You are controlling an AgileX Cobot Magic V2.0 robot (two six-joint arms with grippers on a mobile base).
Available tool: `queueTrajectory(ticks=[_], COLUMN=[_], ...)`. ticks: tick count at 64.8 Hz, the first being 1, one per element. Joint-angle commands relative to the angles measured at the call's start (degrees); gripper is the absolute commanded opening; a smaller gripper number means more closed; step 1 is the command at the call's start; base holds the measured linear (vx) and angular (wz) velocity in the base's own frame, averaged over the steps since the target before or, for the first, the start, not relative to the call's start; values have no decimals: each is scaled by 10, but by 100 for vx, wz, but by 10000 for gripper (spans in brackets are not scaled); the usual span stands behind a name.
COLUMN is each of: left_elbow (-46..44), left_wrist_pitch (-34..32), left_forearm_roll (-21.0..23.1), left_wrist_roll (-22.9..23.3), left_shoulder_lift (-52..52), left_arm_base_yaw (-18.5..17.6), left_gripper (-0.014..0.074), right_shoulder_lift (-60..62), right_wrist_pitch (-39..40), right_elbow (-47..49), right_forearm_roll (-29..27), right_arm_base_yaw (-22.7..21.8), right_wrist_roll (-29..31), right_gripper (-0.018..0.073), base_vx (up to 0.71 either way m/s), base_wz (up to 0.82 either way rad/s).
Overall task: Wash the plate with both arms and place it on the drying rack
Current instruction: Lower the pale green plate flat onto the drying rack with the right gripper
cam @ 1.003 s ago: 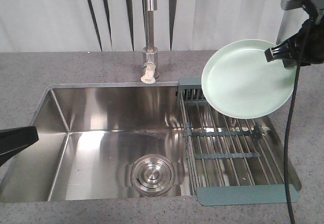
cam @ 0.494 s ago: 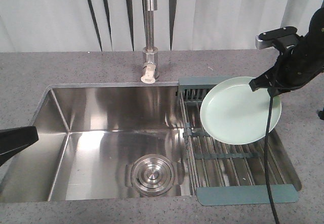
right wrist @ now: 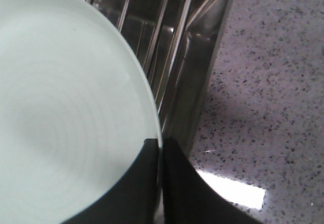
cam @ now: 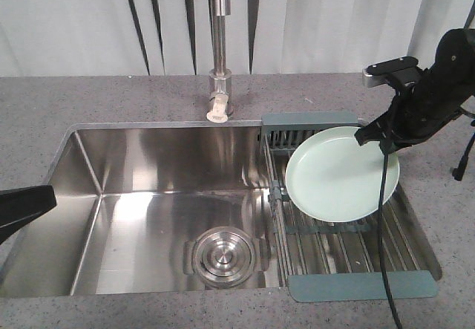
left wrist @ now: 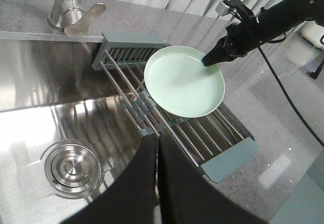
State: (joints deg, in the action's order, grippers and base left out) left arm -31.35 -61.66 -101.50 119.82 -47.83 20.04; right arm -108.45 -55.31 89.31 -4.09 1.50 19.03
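The pale mint-green plate (cam: 340,176) hangs tilted just over the drying rack (cam: 349,247), its lower edge close to the steel rods. My right gripper (cam: 365,137) is shut on the plate's upper right rim; the right wrist view shows the rim (right wrist: 158,128) pinched between the black fingers (right wrist: 147,173). The plate (left wrist: 183,81) and rack (left wrist: 223,155) also show in the left wrist view, with the right arm (left wrist: 263,21) reaching in from the right. My left gripper (left wrist: 157,139) is shut and empty, above the sink's left edge; its tip (cam: 44,195) sits at the far left.
The steel sink basin (cam: 163,188) with a round drain (cam: 220,253) lies left of the rack. A faucet (cam: 219,47) stands behind the sink. Speckled grey counter (cam: 445,195) surrounds it. A black cable (cam: 382,232) hangs from the right arm across the rack.
The right arm has lowered the plate from high above the rack's back right down and slightly left, close to the rods, and tilted it flatter. The left arm has stayed still.
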Motion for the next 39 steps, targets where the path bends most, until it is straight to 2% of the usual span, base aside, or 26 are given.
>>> queueTrajectory(ticks=[1, 16, 39], left_elbow=[-13, -13, -13], left_wrist_pitch=[-1, -1, -3], left_forearm_roll=[-18, -18, -18], left_wrist_roll=[4, 4, 4], left_shoulder_lift=[3, 3, 3], left_arm_base_yaw=[2, 2, 2], left_gripper=[-6, -6, -6], right_shoulder_lift=[25, 23, 23], right_wrist_pitch=[19, 15, 7], right_elbow=[17, 17, 17], right_forearm_roll=[-22, -24, -24], right_arm_base_yaw=[-4, -4, -4], right_wrist_roll=[17, 19, 19], right_gripper=[25, 88, 253], base_vx=[0, 0, 0], base_wz=[0, 0, 0])
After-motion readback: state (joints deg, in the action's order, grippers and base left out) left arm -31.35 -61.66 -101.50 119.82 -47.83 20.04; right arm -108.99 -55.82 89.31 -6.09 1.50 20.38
